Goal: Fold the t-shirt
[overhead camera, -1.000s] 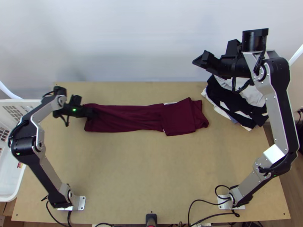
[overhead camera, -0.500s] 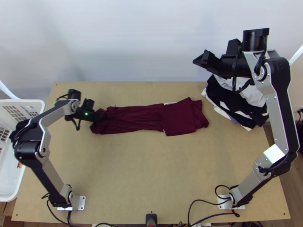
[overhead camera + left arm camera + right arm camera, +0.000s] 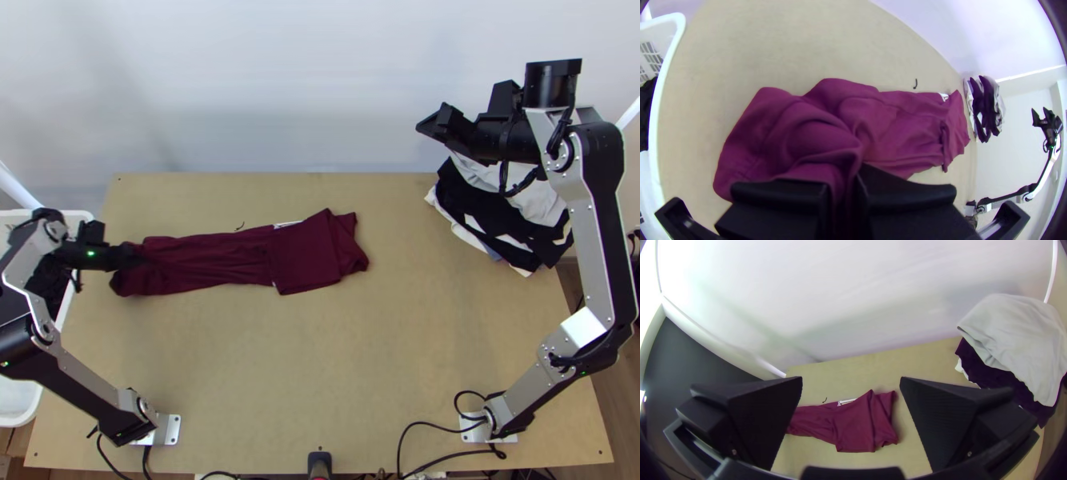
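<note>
1. The dark-red fabric t-shirt (image 3: 308, 258) has slid sideways with the left gripper (image 3: 128, 257).
2. The left gripper pinches its bunched end; the folded end lies ahead, on the table (image 3: 264, 376).
3. The right gripper (image 3: 851, 382) hangs spread, well apart.
4. Final folds apparently remain.

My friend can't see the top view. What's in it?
A robot's left gripper pinches one end of a dark red t-shirt, lying in a long strip on a wooden table. The right gripper hangs near a clothes pile; a white basket stands at the left.
</note>
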{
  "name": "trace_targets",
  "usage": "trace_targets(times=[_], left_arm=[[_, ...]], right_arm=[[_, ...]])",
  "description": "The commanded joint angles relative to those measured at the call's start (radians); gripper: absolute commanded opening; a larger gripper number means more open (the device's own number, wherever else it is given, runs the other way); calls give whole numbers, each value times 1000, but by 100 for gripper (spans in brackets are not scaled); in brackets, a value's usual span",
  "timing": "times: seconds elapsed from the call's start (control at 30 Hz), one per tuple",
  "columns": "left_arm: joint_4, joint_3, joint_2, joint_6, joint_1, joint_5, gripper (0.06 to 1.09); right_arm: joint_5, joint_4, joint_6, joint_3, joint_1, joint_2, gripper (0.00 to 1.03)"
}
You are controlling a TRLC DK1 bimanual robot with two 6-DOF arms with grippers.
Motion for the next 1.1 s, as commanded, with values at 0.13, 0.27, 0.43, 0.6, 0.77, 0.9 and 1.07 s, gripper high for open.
trace_targets(times=[0.13, 0.27, 0.43, 0.6, 0.77, 0.9, 1.07], left_arm=[[-199, 119, -172, -24, -172, 10, 10], [-197, 151, -208, -117, -338, 10, 10], [-130, 199, -162, -252, -536, 5, 10], [-62, 302, -45, -375, -685, -31, 10], [-31, 443, 82, -475, -794, -62, 10], [-34, 541, 170, -511, -858, -88, 10], [-64, 657, 262, -533, -912, -108, 10]], right_arm=[[-10, 3, -13, -36, -6, -32, 99], [-10, 3, -14, -36, -3, -32, 99], [-10, 3, -14, -32, -3, -32, 99], [-10, 3, -13, -33, -1, -40, 99], [-10, 2, -17, -49, 14, -50, 99], [-10, 2, -19, -49, 20, -50, 99], [-10, 3, -19, -67, 28, -52, 99]])
